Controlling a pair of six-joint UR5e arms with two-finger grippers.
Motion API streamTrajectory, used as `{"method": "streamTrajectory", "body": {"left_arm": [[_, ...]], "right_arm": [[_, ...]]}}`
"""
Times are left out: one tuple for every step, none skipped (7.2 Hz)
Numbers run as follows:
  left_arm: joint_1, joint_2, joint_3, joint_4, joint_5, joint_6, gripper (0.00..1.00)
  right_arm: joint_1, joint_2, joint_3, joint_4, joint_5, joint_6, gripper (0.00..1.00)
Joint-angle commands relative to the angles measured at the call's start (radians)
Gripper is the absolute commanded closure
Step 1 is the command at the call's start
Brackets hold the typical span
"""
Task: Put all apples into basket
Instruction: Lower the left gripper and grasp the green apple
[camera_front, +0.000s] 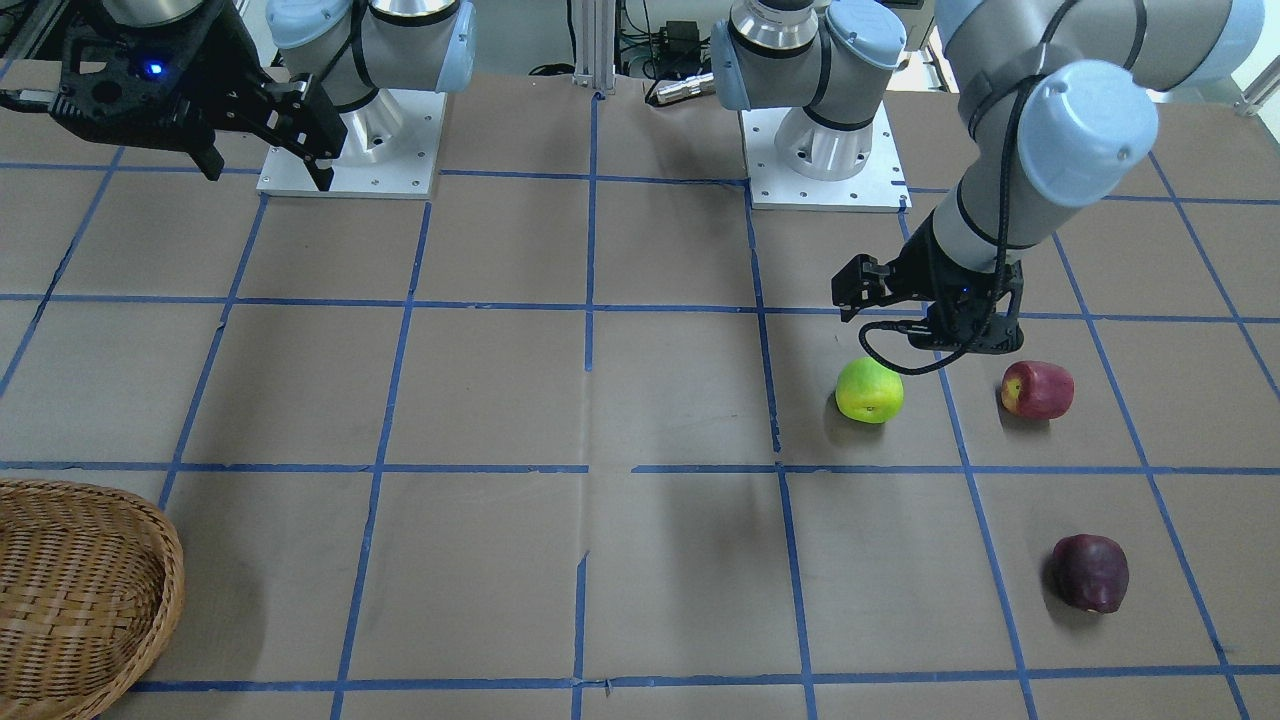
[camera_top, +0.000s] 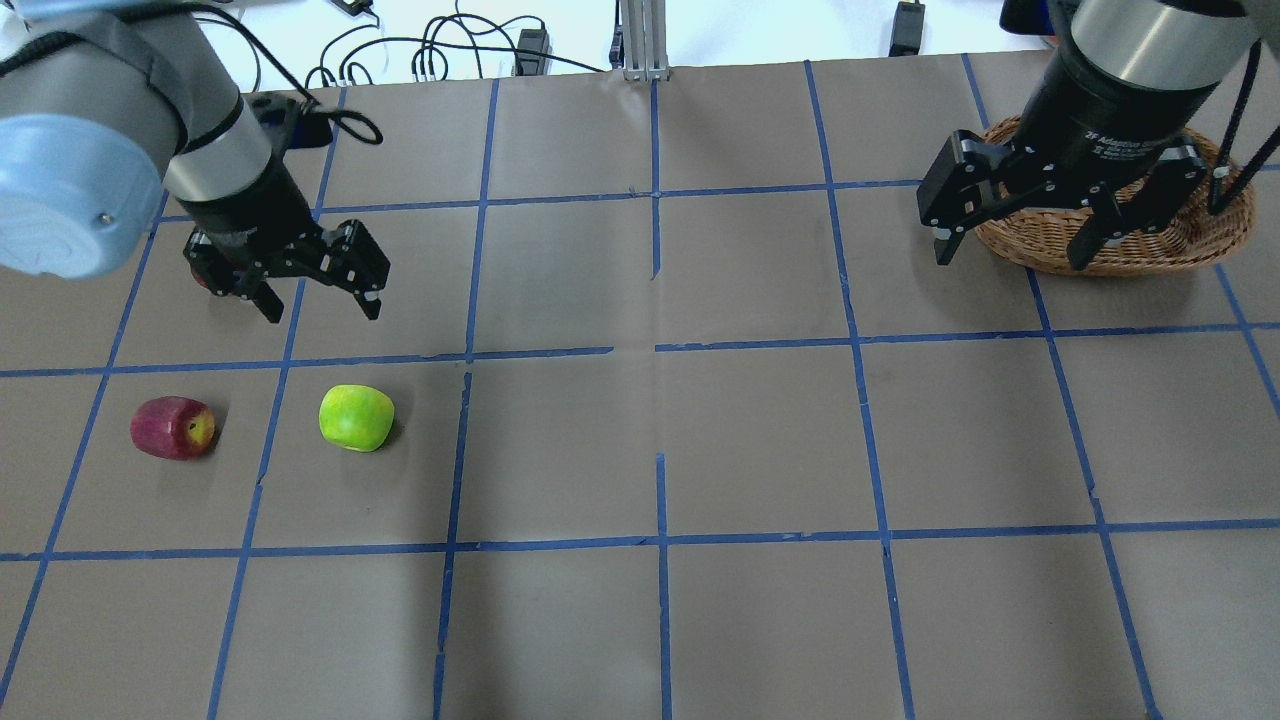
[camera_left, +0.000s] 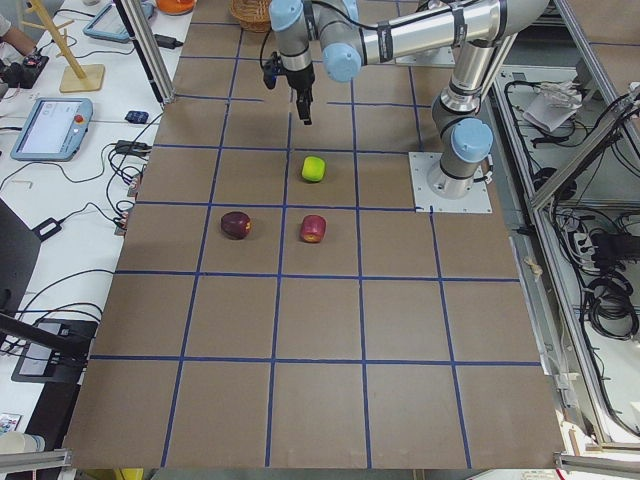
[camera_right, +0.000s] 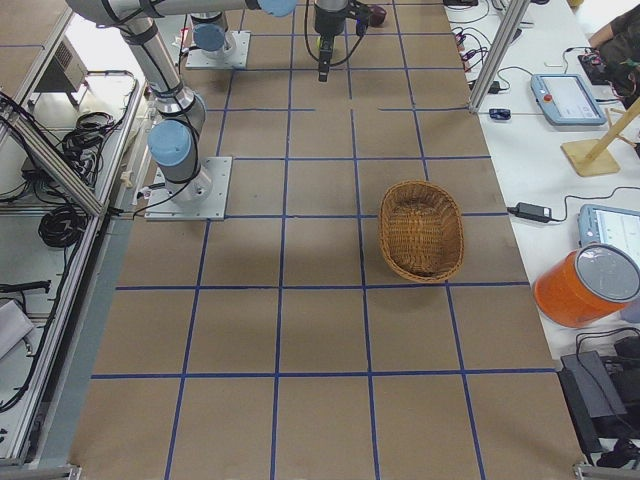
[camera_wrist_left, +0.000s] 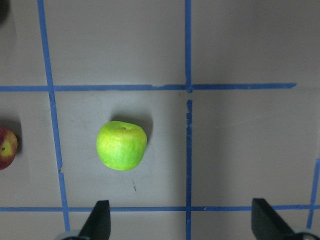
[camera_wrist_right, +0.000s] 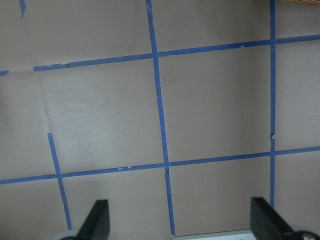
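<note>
The yellow-green apple (camera_front: 869, 390) (camera_top: 356, 418) (camera_wrist_left: 121, 145) lies on the brown table. The red apple with a yellow patch (camera_front: 1038, 389) (camera_top: 173, 427) lies beside it. The dark maroon apple (camera_front: 1090, 572) (camera_left: 236, 224) lies farther from the robot and is hidden behind the left arm in the overhead view. My left gripper (camera_top: 320, 312) (camera_wrist_left: 182, 220) is open and empty, hovering near the green apple without touching it. My right gripper (camera_top: 1010, 258) (camera_front: 267, 177) (camera_wrist_right: 180, 220) is open and empty, raised in front of the wicker basket (camera_top: 1150, 262) (camera_front: 165, 560) (camera_right: 385, 230), which holds nothing.
Blue tape lines (camera_top: 660, 350) grid the table. The two arm bases (camera_front: 350, 150) (camera_front: 825, 150) stand on the robot's side. Cables (camera_top: 430, 60) lie past the far edge. A side bench with an orange container (camera_right: 585, 285) and tablets runs along that edge.
</note>
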Motion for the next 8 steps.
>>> {"method": "streamTrajectory", "body": {"left_arm": [[0.051, -0.020, -0.267, 0.346, 0.028, 0.114, 0.00], [0.057, -0.052, -0.317, 0.445, 0.062, 0.128, 0.00], [0.057, -0.096, -0.326, 0.510, 0.064, 0.131, 0.00], [0.057, -0.128, -0.323, 0.558, 0.067, 0.133, 0.00], [0.057, -0.156, -0.329, 0.565, 0.059, 0.125, 0.00], [0.057, -0.169, -0.322, 0.580, 0.061, 0.124, 0.00], [0.056, -0.167, -0.317, 0.588, 0.058, 0.133, 0.47], [0.045, -0.170, -0.307, 0.603, 0.059, 0.128, 0.99]], "right_arm": [[0.000, 0.000, 0.001, 0.000, 0.000, -0.002, 0.00], [0.000, 0.000, 0.001, 0.002, 0.000, -0.002, 0.00], [0.000, 0.000, 0.001, 0.000, 0.000, -0.003, 0.00], [0.000, 0.001, 0.001, 0.002, 0.000, -0.003, 0.00], [0.000, 0.000, 0.001, 0.000, 0.000, -0.005, 0.00], [0.000, 0.001, 0.001, 0.000, 0.000, -0.005, 0.00], [0.000, 0.000, 0.001, 0.000, 0.000, -0.006, 0.00], [0.000, 0.000, 0.001, 0.000, 0.000, -0.005, 0.00]]}}
